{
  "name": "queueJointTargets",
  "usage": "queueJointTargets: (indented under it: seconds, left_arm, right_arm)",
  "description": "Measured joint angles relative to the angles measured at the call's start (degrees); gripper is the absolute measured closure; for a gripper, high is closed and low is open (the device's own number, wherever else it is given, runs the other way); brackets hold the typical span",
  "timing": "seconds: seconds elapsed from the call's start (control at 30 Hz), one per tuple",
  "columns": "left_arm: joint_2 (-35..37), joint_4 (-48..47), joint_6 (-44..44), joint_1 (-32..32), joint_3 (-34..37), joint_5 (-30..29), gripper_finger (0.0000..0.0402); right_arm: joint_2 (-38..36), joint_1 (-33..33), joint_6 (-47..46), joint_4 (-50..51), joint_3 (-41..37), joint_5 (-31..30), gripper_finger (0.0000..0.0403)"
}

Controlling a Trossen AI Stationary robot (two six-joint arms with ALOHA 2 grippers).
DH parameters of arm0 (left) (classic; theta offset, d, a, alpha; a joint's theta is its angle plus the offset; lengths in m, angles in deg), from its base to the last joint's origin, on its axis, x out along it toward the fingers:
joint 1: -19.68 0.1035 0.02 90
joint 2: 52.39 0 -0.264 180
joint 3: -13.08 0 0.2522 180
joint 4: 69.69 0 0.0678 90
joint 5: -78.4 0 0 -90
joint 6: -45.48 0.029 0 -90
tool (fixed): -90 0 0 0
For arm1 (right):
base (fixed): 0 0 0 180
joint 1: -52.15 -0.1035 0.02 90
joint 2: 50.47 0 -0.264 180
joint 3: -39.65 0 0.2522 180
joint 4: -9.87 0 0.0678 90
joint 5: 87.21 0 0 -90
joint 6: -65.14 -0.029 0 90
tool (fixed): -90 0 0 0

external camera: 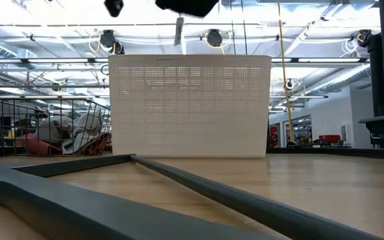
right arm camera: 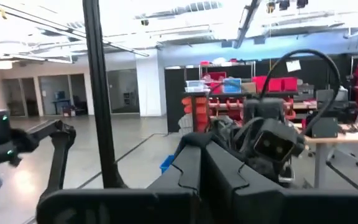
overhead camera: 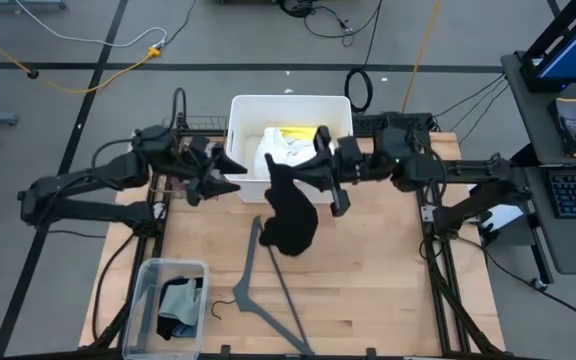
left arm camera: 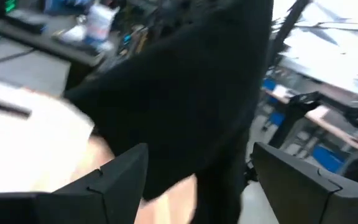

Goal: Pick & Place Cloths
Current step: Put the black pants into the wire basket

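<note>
Black cloth hangs above the table just in front of the white bin — pinched at its top by the right gripper, fingers closed on it. Left gripper — fingers spread wide, just beside the cloth, holding nothing.

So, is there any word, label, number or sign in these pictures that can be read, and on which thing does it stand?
No text can be read in any view.
Yellow patch on the white cloth in the white bin: maybe a print or label, too small to read.
White tag on a cable in the right wrist view: blurred, unreadable.
Black cloth, hanger: no marking visible.
</note>
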Motion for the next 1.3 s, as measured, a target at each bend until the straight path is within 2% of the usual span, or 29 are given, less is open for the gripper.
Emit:
queueJointTargets:
  seconds: [0.17, 0.33, 0.43, 0.6, 0.77, 0.93, 1.2, 1.3]
  left_arm:
    - [-4.3, 10.6, -0.4, -1.8, 0.0, 1.7, 0.0107]
    - [-7.2, 17.8, -1.5, -4.0, 0.0, 2.6, 0.0107]
    - [-8.5, 18.8, -2.1, -5.2, 0.0, 2.4, 0.0107]
    - [-10.2, 19.0, -2.1, -6.1, 0.0, -1.6, 0.0107]
    - [-10.3, 21.1, -2.7, -6.8, 0.0, -2.2, 0.0107]
    - [-10.3, 25.2, -3.6, -8.7, 0.0, -0.6, 0.0107]
    - [-10.3, 27.3, -5.8, -11.4, 0.0, 1.0, 0.0108]
    - [-10.3, 28.2, -6.2, -11.7, 0.0, 1.0, 0.013]
  right_arm:
    - [4.4, 1.5, -0.2, 0.3, 4.9, 2.9, 0.0403]
    - [7.8, 3.1, -0.2, 0.1, 9.0, 3.3, 0.0403]
    - [10.1, 3.8, -0.2, -0.1, 12.0, 4.4, 0.0403]
    - [14.6, 3.7, -0.2, 0.3, 17.7, 5.9, 0.0403]
    - [18.3, 3.9, 2.3, 2.1, 22.0, 5.2, 0.0403]
    - [20.8, 4.4, 4.6, 2.9, 24.1, 2.7, 0.0403]
    - [20.8, 5.1, 7.3, 2.8, 24.3, 1.1, 0.0403]
    - [20.8, 5.1, 7.5, 2.8, 24.3, 1.0, 0.0403]
